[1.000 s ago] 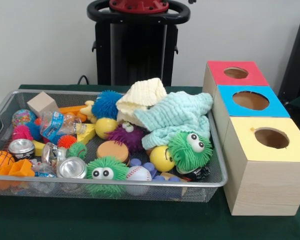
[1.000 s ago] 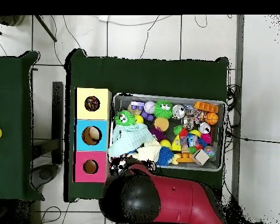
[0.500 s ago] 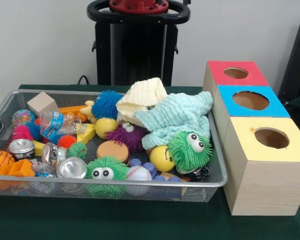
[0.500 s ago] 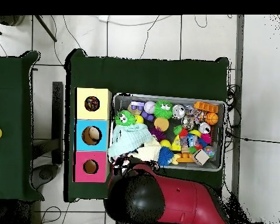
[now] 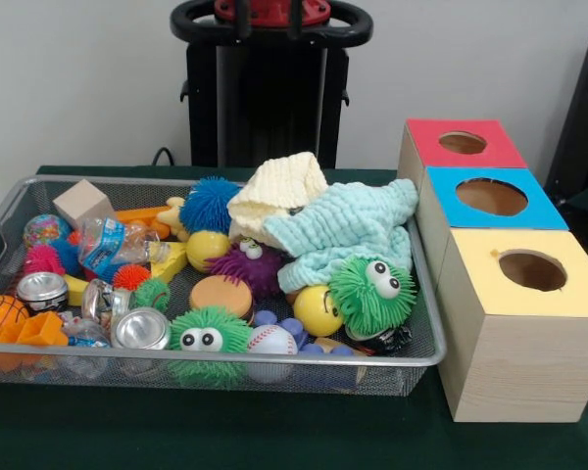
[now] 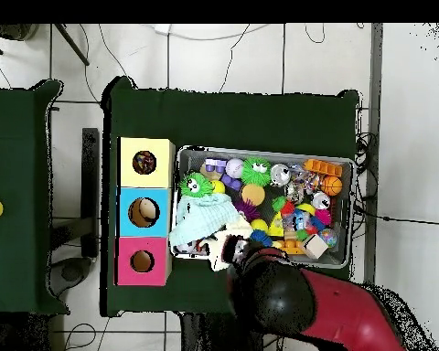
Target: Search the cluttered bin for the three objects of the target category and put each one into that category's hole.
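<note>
The wire bin (image 5: 225, 358) is packed with toys: green fuzzy balls with eyes (image 5: 372, 294) (image 5: 208, 343), a purple one (image 5: 250, 269), a blue one (image 5: 208, 203), a baseball (image 5: 271, 341) and metal cans (image 5: 140, 329). A cream cloth (image 5: 279, 186) and a mint cloth (image 5: 348, 230) lie heaped at the bin's right. Beside the bin stand three boxes with holes: red (image 5: 463, 143), blue (image 5: 490, 197) and yellow (image 5: 531, 270). In the overhead view the red and black arm (image 6: 278, 297) hangs over the bin's robot-side edge. Its dark gripper end (image 6: 234, 250) sits near the cloths.
A wooden block (image 5: 82, 203), a plastic bottle (image 5: 108, 245) and a small basketball (image 5: 0, 313) fill the bin's left side. The green tabletop (image 5: 274, 431) runs along the front. A second green table (image 6: 17, 192) stands beyond the boxes.
In the overhead view the arm has swung sideways along the bin's robot-side edge, toward the bin's middle, and now covers part of the cream cloth. The toys have not moved.
</note>
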Tool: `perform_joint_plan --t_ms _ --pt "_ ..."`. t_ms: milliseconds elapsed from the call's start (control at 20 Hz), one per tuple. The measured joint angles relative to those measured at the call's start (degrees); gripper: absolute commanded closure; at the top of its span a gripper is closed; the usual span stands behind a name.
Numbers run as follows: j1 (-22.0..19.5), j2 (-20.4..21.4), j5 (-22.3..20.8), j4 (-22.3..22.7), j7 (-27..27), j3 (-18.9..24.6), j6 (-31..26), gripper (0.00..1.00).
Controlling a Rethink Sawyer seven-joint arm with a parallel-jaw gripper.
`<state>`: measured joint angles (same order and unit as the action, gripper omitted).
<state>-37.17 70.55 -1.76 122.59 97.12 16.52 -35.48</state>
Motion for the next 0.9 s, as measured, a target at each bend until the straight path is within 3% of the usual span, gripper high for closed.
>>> perform_joint_plan --t_ms 200,400,900 --pt "-5.8 -4.0 -1.6 -0.8 0.0 0.2 1.2 0.0" --pt "-11.2 -9.7 -6.1 -2.5 0.0 1.0 2.6 0.0" --pt "-15.8 -21.7 -16.1 -7.8 0.0 3.4 3.8 0.0"
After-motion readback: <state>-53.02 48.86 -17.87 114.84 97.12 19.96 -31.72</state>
